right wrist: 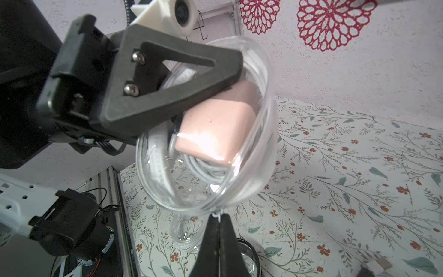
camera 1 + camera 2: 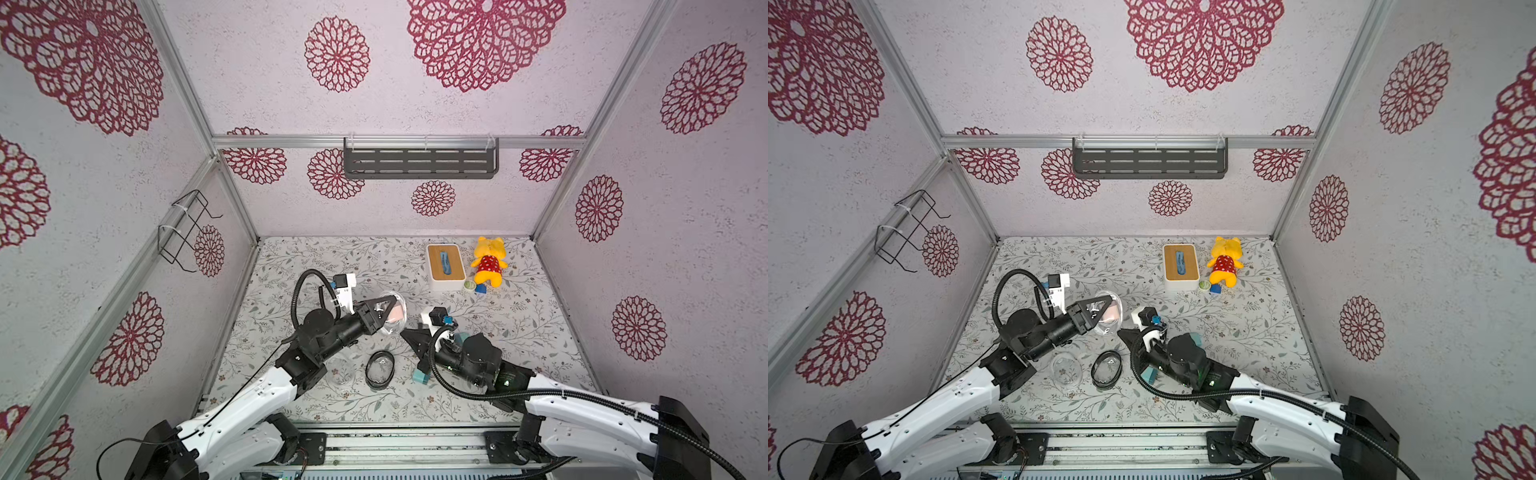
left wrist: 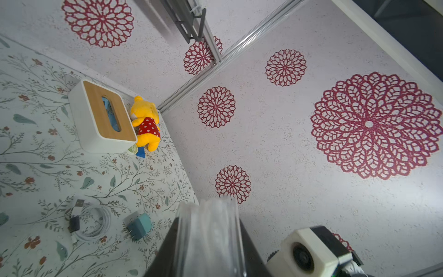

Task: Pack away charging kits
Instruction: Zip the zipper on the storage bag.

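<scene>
teal charger half hidden, white box, plush

Left arm reaches in from 7 o'clock, its left claw raised and pointing toward 2 o'clock, jaws part-way apart and clamped on a clear case; right arm comes from 5 o'clock, its right claw pointing toward 10 o'clock, jaws pressed together, tips at the case's rim.

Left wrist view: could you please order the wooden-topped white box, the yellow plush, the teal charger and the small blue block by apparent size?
Largest to smallest as they look:
1. white box
2. yellow plush
3. teal charger; it lies nearer the camera, so it looks bigger than it would farther back
4. small blue block, clearly the smallest
</scene>
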